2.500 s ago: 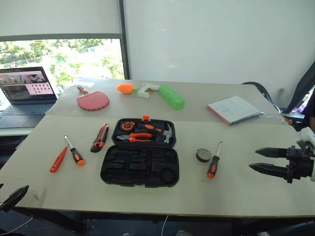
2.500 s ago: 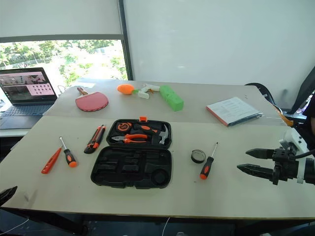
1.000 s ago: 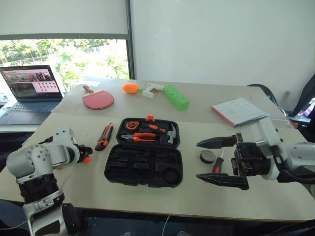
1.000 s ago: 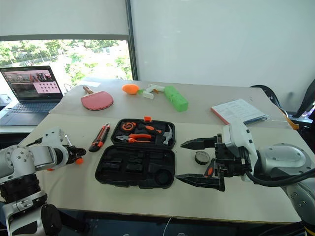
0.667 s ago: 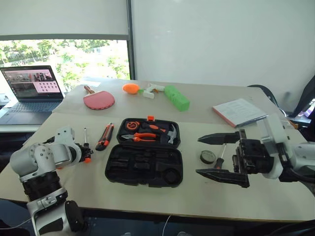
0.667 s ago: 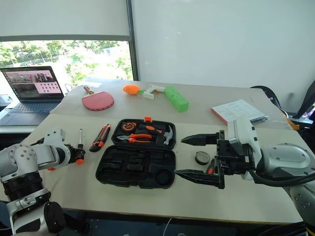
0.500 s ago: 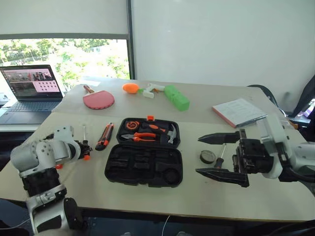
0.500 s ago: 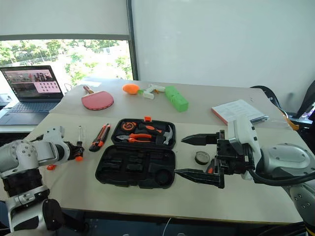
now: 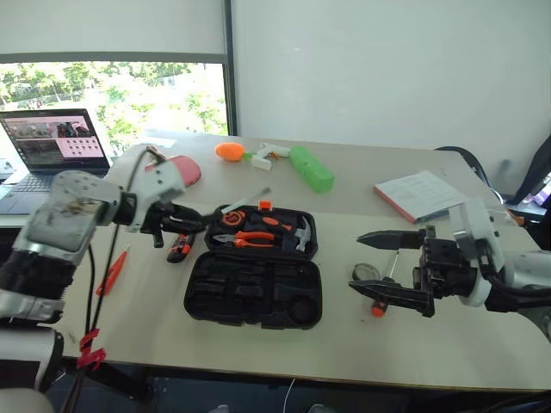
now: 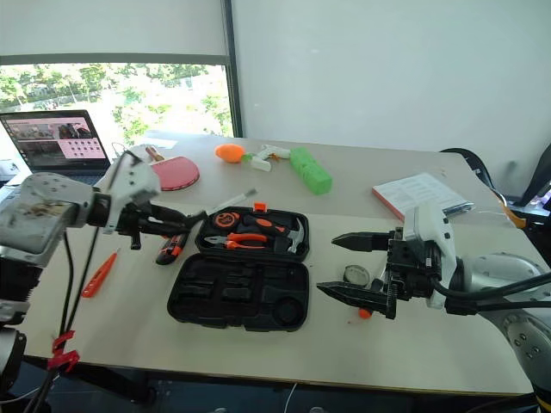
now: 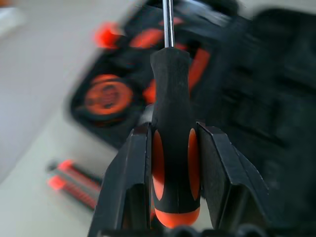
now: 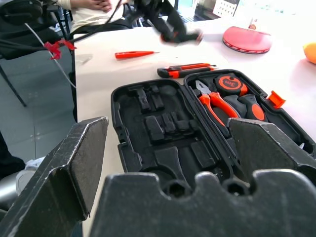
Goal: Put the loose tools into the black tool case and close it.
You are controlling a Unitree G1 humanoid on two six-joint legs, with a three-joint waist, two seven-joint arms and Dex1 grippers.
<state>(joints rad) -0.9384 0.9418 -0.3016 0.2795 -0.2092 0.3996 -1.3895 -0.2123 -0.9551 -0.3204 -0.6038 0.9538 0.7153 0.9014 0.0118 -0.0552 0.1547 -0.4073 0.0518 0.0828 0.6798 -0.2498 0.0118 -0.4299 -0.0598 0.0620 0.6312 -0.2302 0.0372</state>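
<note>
We see the black tool case (image 9: 254, 274) lying open at the middle of the table (image 9: 284, 344), its orange latch (image 9: 266, 206) on the far edge. The far half holds pliers (image 9: 244, 237), a hammer (image 9: 293, 231) and a round orange-and-black tape measure (image 9: 225, 218); the near half shows moulded recesses.

The left gripper (image 11: 173, 148) is clamped on the black-and-orange handle of a screwdriver (image 11: 173, 148). In the head views we find this tool raised above the table at the case's far left corner, its metal shaft (image 9: 245, 201) angled up over the case.

The right gripper (image 10: 357, 267) hangs with its two fingers spread wide and nothing between them, to the right of the case, pointing toward it. Just behind its fingers on the table lie the small round black tape roll (image 10: 355, 275) and the orange butt of a second screwdriver (image 10: 365, 313).

The utility knife (image 10: 166, 249) lies just left of the case. The slim all-orange tool (image 10: 99, 274) lies further left, near the table's edge.
</note>
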